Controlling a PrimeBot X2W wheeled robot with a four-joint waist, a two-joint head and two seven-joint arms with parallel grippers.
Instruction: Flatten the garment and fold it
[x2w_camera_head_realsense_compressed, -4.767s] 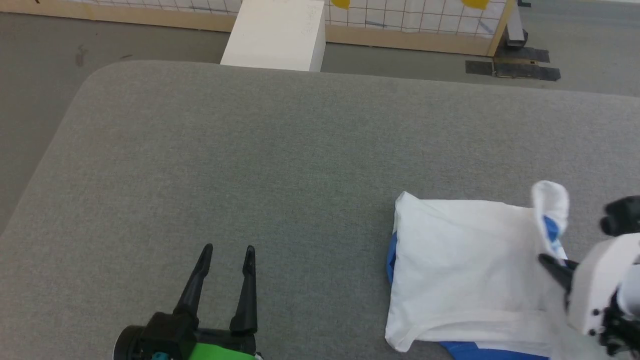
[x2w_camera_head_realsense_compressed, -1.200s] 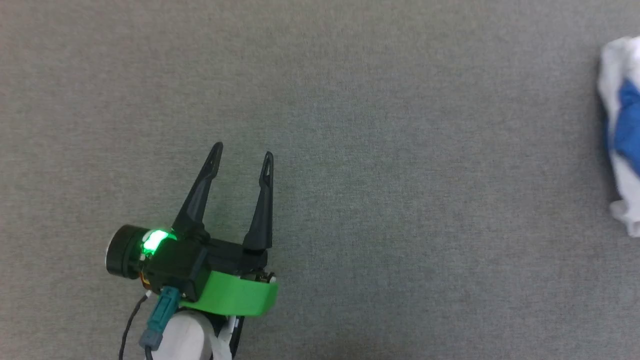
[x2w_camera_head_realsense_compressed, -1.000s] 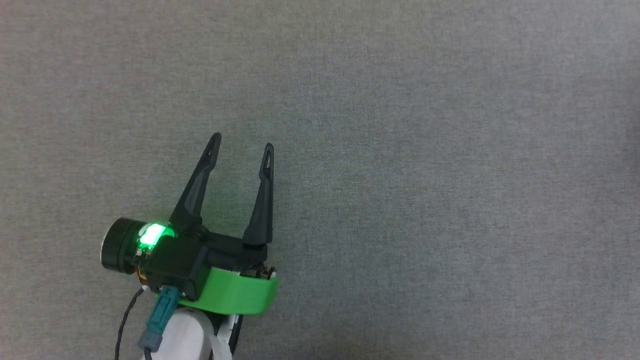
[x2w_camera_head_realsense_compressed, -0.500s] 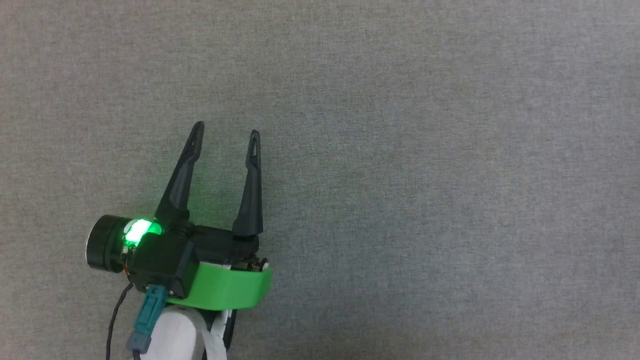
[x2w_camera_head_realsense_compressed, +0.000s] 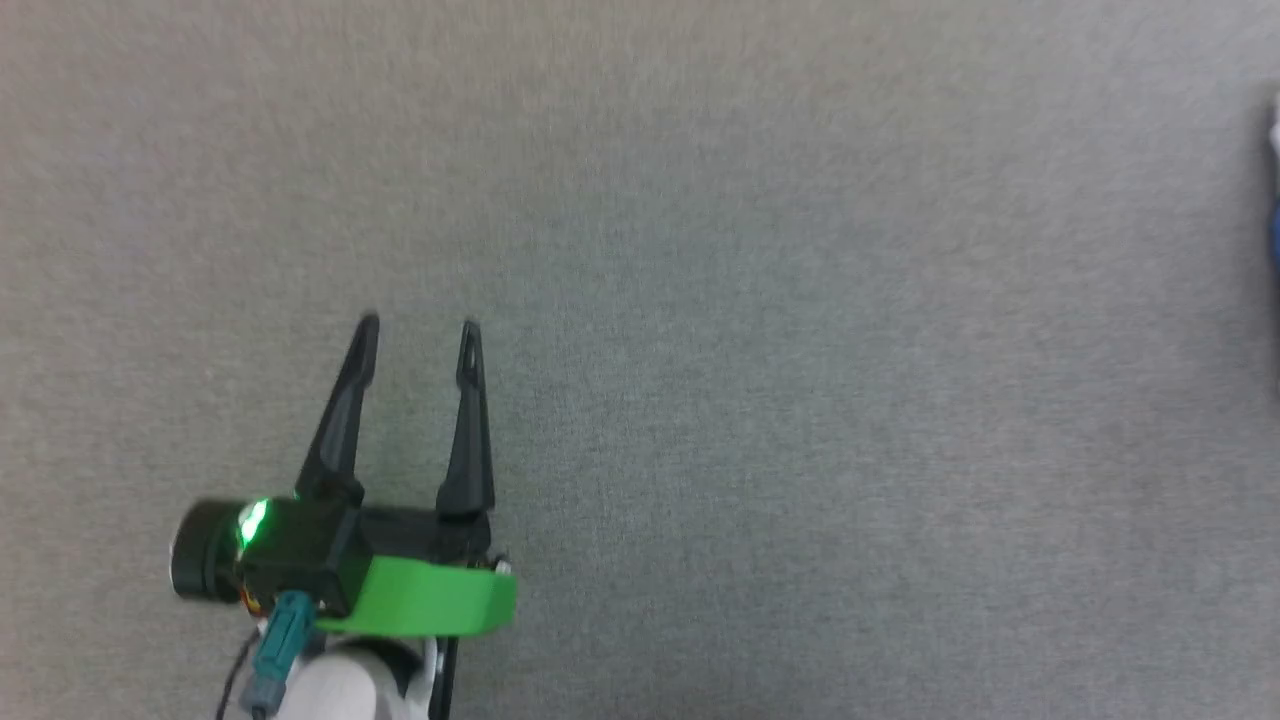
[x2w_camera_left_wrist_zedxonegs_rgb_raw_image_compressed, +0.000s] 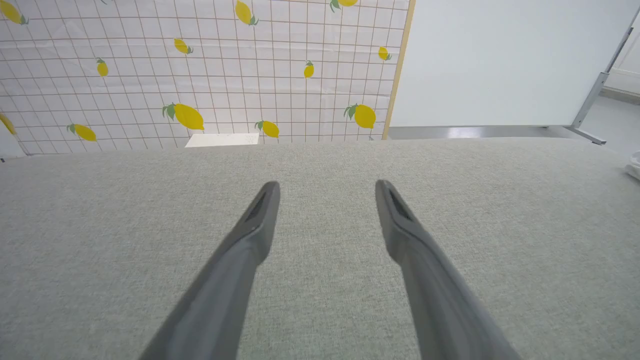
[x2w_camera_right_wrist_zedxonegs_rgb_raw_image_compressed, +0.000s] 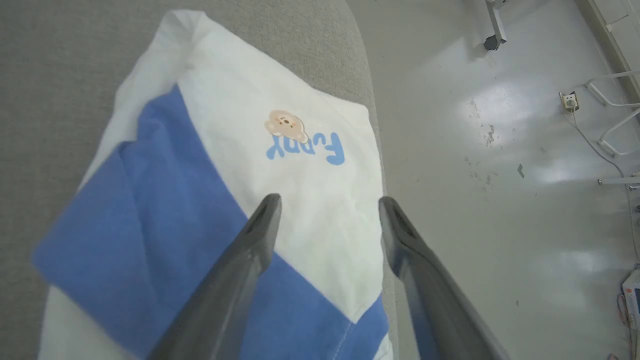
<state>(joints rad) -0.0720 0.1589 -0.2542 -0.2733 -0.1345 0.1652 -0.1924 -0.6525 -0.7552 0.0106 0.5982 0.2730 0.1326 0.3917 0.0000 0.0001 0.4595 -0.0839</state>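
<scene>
Garment (x2w_camera_right_wrist_zedxonegs_rgb_raw_image_compressed: 225, 100) at table (x2w_camera_right_wrist_zedxonegs_rgb_raw_image_compressed: 60, 60) edge, poss. over it; R claw (x2w_camera_right_wrist_zedxonegs_rgb_raw_image_compressed: 328, 200) above.

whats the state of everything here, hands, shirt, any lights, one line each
garment: folded, lying by the edge of the table, print facing up, blue sleeve laid across it, not gripped
right hand: open, fingers spread over the garment, nothing between them
left hand: open, empty, over bare table
green light: lit, on the left hand's body
</scene>
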